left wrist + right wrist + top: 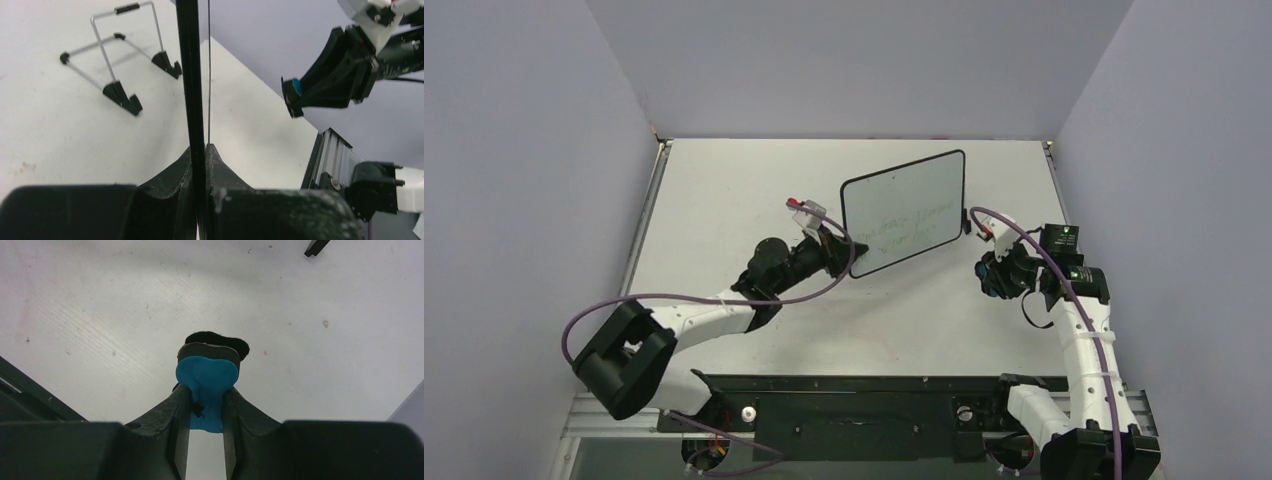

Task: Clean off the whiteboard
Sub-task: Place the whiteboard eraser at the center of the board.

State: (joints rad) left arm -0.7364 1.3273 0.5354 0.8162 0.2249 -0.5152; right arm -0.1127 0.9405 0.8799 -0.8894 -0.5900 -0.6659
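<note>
The whiteboard point(904, 205), white with a thin black frame, is held tilted above the table's middle and bears faint green handwriting. My left gripper point(848, 256) is shut on its lower left corner. In the left wrist view the board shows edge-on as a black strip point(192, 75) pinched between the fingers of the left gripper point(200, 152). My right gripper point(984, 273) hangs just right of the board and apart from it, shut on a small blue-and-black eraser point(207, 374). The eraser point(296, 88) also shows in the left wrist view, its pad facing the board.
A wire stand point(117, 55) with black feet rests on the white table behind the board. A small black part of the stand lies on the table beyond the right gripper point(206, 396). Grey walls close in the table on three sides, and a black rail point(854, 400) runs along the near edge.
</note>
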